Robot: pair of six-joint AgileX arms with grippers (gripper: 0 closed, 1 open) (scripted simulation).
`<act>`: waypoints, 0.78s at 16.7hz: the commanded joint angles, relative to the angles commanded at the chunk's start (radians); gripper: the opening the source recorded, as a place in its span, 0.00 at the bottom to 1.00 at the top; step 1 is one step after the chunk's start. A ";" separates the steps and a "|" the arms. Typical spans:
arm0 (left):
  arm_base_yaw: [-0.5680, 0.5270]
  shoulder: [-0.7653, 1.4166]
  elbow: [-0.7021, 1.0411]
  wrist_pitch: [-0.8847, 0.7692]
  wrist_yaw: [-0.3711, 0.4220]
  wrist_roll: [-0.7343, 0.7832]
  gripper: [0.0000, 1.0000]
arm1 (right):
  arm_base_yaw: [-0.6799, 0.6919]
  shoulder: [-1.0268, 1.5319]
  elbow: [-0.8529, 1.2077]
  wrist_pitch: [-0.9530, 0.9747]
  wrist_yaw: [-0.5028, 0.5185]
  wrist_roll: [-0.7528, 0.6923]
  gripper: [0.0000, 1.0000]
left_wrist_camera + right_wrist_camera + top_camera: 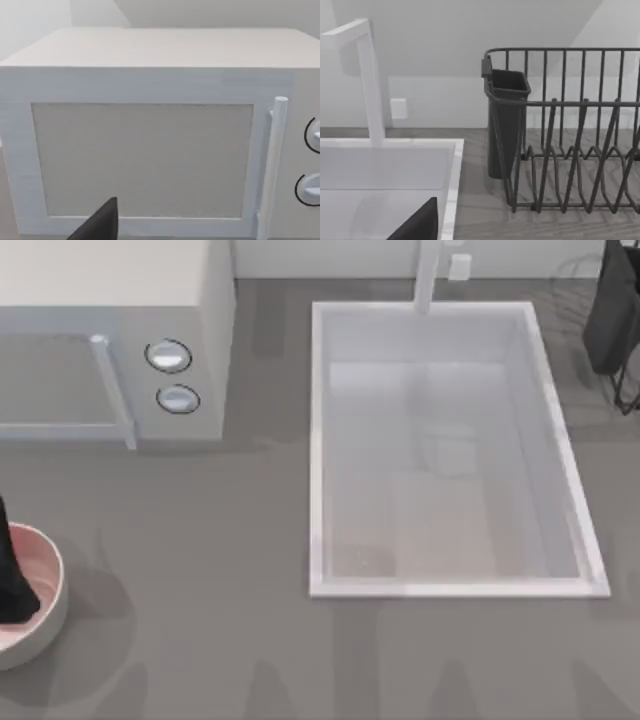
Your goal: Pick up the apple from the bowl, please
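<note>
Three cameras — one overhead, two on wrists.
Top looks down on the grey table (pixel 200 640); left wrist faces the white boxy microwave (pixel 150 75) closely — right wrist, the white rectangular sink (pixel 385 170).

A white microwave (pixel 110 340) with a vertical door handle (pixel 112 390) and two round knobs (pixel 168 356) occupies the upper left of the grey countertop (pixel 230 620). A pale rectangular sink (pixel 450 450) fills the centre-right, its white faucet (pixel 428 275) at the top edge. A dark wire dish rack (pixel 570 140) holding a dark utensil cup (pixel 505 125) sits at upper right.
</note>
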 joint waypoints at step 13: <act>0.000 0.000 0.000 0.000 0.000 0.000 1.00 | 0.000 0.000 0.000 0.000 0.000 0.000 1.00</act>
